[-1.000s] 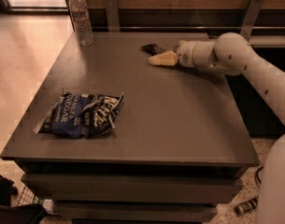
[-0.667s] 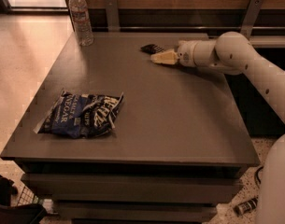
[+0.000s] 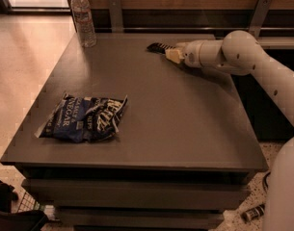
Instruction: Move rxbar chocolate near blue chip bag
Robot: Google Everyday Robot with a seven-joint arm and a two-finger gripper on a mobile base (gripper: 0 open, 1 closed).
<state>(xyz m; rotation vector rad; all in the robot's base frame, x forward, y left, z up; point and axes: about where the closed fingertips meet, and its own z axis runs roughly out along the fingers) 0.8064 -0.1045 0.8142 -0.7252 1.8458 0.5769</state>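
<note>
The rxbar chocolate (image 3: 157, 47) is a small flat black bar lying at the far middle of the table, partly hidden by the gripper. My gripper (image 3: 169, 53) reaches in from the right, low over the table, with its tip right at the bar's right end. The blue chip bag (image 3: 84, 118) is crumpled dark-blue foil with white lettering. It lies flat near the table's front left, far from the bar and the gripper.
A clear plastic water bottle (image 3: 84, 18) stands upright at the table's far left corner. The dark table (image 3: 185, 129) has a wooden wall with metal brackets behind it. Tiled floor lies to the left. Dark objects lie on the floor at the lower left and lower right.
The gripper has shifted very slightly toward the far right, with the bar still at its tip. The chip bag and the bottle have not moved.
</note>
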